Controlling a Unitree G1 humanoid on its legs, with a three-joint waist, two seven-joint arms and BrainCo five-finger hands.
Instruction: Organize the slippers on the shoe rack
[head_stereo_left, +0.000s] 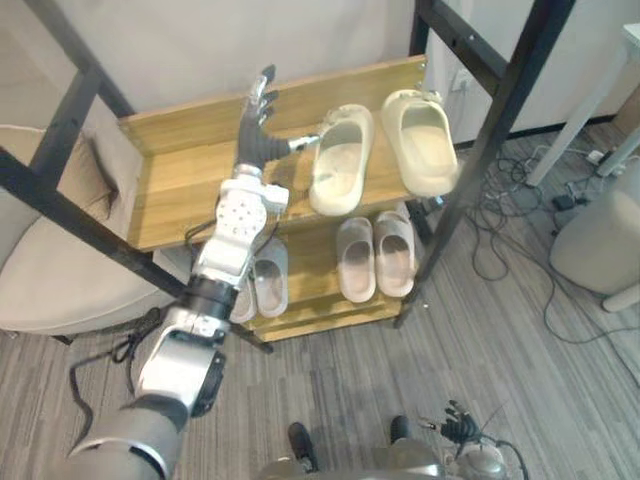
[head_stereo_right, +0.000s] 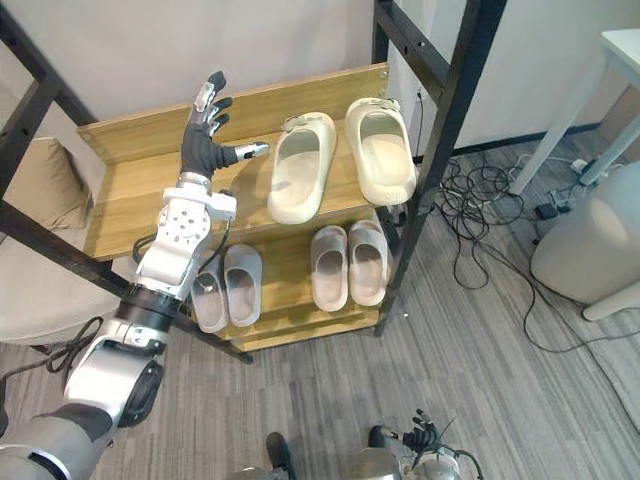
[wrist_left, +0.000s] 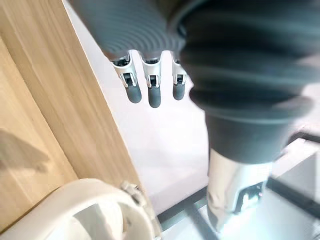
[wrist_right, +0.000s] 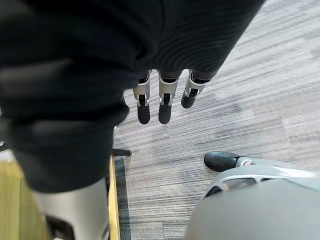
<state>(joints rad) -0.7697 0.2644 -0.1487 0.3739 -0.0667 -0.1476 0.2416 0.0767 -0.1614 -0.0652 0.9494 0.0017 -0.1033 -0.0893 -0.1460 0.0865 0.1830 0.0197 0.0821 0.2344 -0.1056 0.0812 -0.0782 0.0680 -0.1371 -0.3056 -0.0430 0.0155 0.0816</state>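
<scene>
A pair of cream slippers lies on the top wooden shelf (head_stereo_left: 180, 180) of the shoe rack, the left one (head_stereo_left: 340, 160) angled, the right one (head_stereo_left: 420, 140) beside it. My left hand (head_stereo_left: 262, 130) hovers over the shelf just left of the angled slipper, open, fingers straight and thumb pointing at its side; whether it touches I cannot tell. The left wrist view has its fingers (wrist_left: 150, 90) straight above that slipper (wrist_left: 100, 210). On the lower shelf lie a pinkish pair (head_stereo_left: 375, 255) and a grey pair (head_stereo_left: 262, 280). My right hand (wrist_right: 165, 100) hangs open over the floor.
Black slanted frame posts (head_stereo_left: 490, 130) flank the rack. A beige cushioned seat (head_stereo_left: 50, 260) stands to the left. Loose cables (head_stereo_left: 510, 220) lie on the wood-grain floor to the right, near a pale rounded bin (head_stereo_left: 600, 240) and white table legs (head_stereo_left: 585, 100).
</scene>
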